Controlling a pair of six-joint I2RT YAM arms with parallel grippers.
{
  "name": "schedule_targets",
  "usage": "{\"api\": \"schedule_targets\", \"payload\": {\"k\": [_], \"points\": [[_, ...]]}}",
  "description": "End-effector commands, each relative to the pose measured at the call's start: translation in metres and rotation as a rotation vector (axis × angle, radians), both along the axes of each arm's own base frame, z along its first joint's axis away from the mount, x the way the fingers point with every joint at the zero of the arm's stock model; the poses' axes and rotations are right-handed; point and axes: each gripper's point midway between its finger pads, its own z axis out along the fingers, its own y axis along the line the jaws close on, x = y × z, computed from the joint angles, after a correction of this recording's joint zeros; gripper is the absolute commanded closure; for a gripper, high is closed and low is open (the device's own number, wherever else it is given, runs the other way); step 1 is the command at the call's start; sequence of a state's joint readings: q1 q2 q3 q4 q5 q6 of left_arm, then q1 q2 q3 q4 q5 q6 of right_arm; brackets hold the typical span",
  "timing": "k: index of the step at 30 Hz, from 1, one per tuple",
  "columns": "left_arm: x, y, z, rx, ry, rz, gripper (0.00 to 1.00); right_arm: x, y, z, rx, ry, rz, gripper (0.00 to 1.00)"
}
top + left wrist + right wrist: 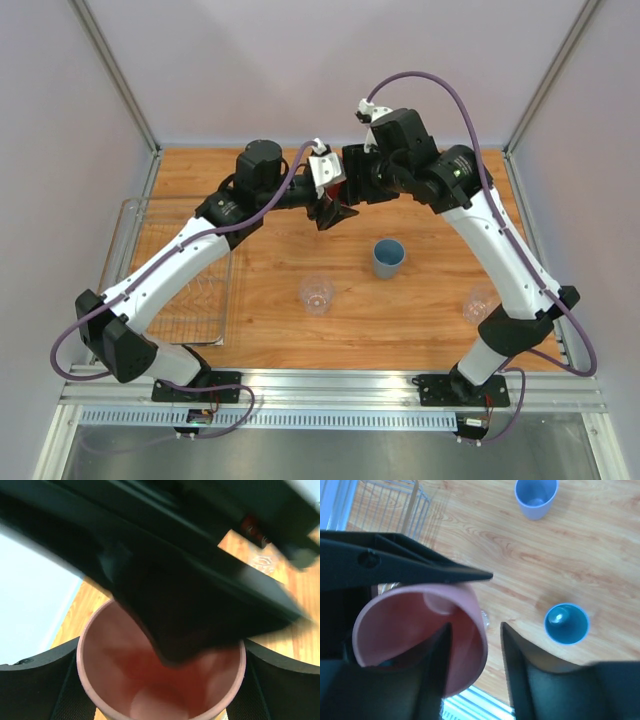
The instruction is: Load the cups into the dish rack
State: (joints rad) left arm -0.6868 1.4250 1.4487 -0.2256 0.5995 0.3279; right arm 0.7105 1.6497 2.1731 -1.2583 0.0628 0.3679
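The pink cup (334, 207) hangs in the air over the back of the table, between both grippers. My left gripper (326, 200) is shut on its sides; in the left wrist view the cup (125, 680) sits between my fingers (35, 685), mouth toward the camera. My right gripper (348, 190) is open: one finger is inside the pink cup (410, 625), the other stands outside it with a gap to the wall. The blue cup (389, 257) and two clear cups (316, 295) (479, 303) stand upright on the table. The lavender cup (536, 497) stands beyond the blue cup (566, 624). The dish rack (228, 300) lies at the left.
The wooden table (420, 330) is walled in by pale panels on three sides. A metal rail (330, 385) runs along the near edge. The left arm lies over part of the dish rack (390, 500).
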Motion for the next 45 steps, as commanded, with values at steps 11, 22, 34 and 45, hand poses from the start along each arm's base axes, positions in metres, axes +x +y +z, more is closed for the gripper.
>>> {"api": "schedule_targets", "payload": {"k": [11,22,34,45], "points": [[0.023,0.035,0.039,-0.178,-0.02,0.19,0.52,0.001,-0.081,0.047,0.103,-0.032,-0.202,0.0],[0.049,0.107,0.036,-0.285,0.106,0.479,0.51,0.004,-0.111,0.032,0.165,-0.062,-0.249,0.0],[0.012,0.106,0.1,-0.765,0.573,0.438,0.5,0.003,-0.046,0.042,0.542,-0.113,-0.018,0.0],[0.051,0.119,0.019,-1.209,1.389,0.739,0.5,-0.023,0.011,0.06,0.421,-0.447,0.318,0.01]]}}
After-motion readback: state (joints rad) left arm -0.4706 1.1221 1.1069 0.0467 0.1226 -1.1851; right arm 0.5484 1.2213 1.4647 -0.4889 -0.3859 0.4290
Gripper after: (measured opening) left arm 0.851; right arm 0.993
